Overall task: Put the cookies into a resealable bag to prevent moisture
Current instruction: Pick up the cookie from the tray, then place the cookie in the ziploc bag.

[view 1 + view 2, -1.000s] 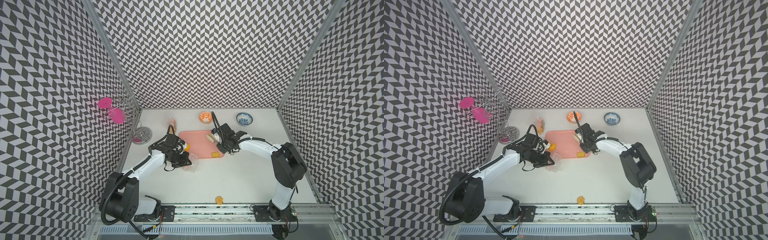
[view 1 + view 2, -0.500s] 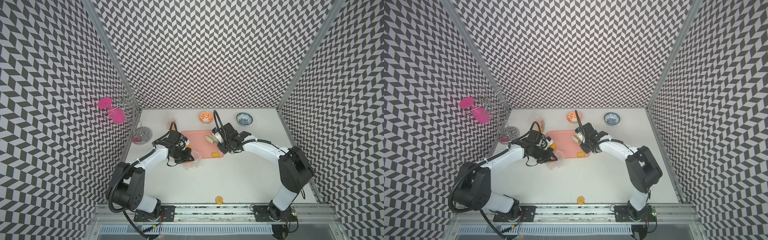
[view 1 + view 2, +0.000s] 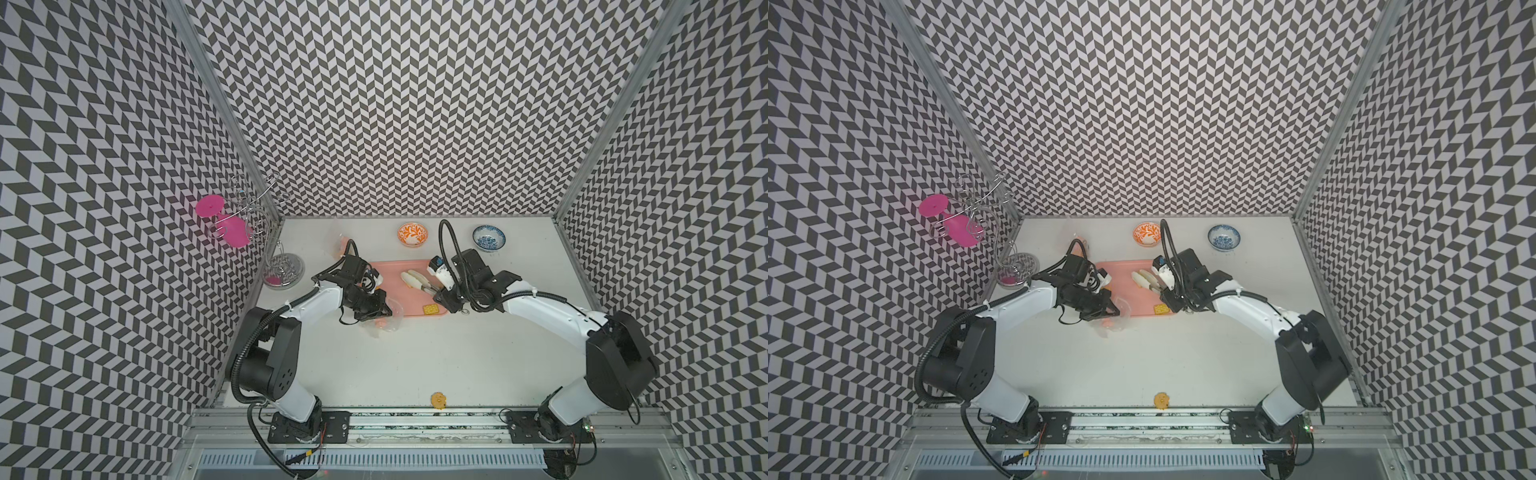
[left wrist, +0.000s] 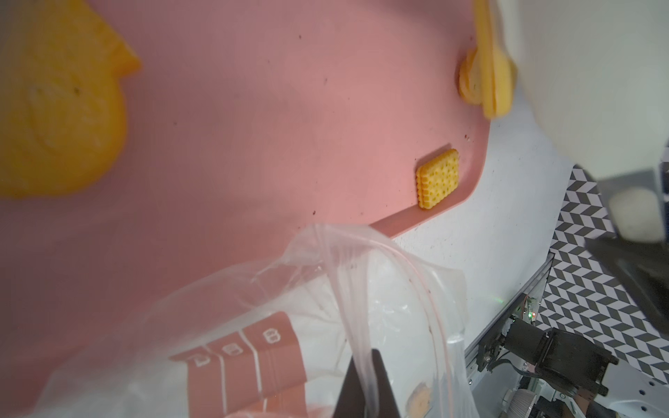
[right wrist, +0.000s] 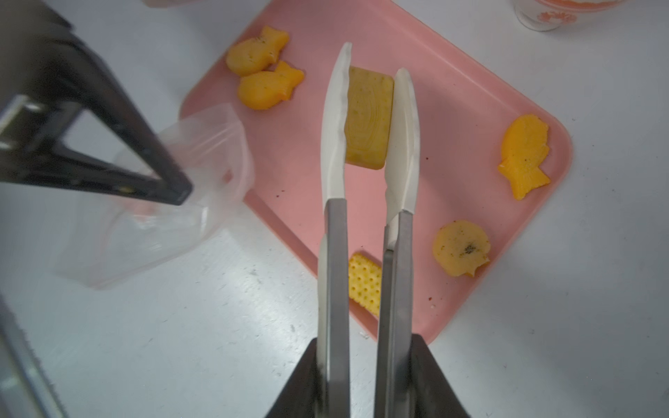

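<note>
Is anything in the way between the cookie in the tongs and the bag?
No, nothing visible. The cookie pinched in the tongs and the open bag have only bare pink tray between them; two fish cookies lie aside.

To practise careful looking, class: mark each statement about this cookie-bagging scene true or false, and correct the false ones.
1. The tongs grip a tan rectangular cookie. True.
2. The left gripper is open and holds nothing. False: it is shut on the clear bag.
3. A lone cookie lies off the pink tray, on the table near the front rail. True.
4. The pink tray is empty. False: fish cookies and a square cracker lie on it.
5. Both bowls at the back are blue. False: one is an orange bowl, the other a blue bowl.
</note>
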You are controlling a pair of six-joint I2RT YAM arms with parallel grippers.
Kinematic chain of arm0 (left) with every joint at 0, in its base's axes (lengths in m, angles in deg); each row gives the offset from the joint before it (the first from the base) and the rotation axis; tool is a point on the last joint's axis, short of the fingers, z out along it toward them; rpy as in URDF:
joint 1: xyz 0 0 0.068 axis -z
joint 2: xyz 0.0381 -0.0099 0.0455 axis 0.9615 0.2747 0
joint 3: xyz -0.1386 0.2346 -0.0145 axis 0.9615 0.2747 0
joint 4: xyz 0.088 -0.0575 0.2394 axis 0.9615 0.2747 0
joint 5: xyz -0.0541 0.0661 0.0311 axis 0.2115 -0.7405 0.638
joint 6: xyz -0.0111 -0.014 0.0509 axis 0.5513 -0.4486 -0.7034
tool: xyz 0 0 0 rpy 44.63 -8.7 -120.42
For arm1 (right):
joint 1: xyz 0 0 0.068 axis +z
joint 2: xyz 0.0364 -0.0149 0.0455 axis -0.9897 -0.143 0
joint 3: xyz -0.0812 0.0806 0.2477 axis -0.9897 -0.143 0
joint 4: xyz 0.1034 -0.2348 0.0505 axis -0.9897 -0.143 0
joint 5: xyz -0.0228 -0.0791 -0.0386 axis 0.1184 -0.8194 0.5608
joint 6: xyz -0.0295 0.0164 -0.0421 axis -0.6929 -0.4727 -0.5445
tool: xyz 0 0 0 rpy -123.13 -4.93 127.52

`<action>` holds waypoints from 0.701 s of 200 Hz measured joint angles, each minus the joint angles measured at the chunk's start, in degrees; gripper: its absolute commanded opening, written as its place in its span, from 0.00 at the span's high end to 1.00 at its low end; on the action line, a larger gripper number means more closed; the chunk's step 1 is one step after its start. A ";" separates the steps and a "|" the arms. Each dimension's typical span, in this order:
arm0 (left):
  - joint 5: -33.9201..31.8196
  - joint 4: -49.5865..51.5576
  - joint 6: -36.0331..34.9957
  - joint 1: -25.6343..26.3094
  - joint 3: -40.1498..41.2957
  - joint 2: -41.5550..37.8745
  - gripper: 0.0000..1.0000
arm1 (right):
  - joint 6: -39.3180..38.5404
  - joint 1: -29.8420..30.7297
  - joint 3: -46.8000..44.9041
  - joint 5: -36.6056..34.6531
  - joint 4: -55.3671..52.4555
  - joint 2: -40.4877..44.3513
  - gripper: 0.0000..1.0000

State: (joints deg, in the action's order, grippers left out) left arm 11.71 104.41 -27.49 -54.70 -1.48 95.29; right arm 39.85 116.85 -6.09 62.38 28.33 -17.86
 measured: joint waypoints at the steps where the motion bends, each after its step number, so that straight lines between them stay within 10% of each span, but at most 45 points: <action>1: 0.00 -0.02 0.00 0.00 -0.11 0.11 1.00 | 0.15 0.00 -0.26 0.35 0.07 0.35 0.66; 140: 1.75 -0.37 1.11 -0.70 -3.61 1.16 1.00 | 20.37 0.83 -14.84 20.72 21.46 8.81 0.66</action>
State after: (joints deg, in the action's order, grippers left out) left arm 13.46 104.04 -26.38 -55.40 -5.09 96.44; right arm 60.22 117.68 -20.93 83.10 49.79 -9.05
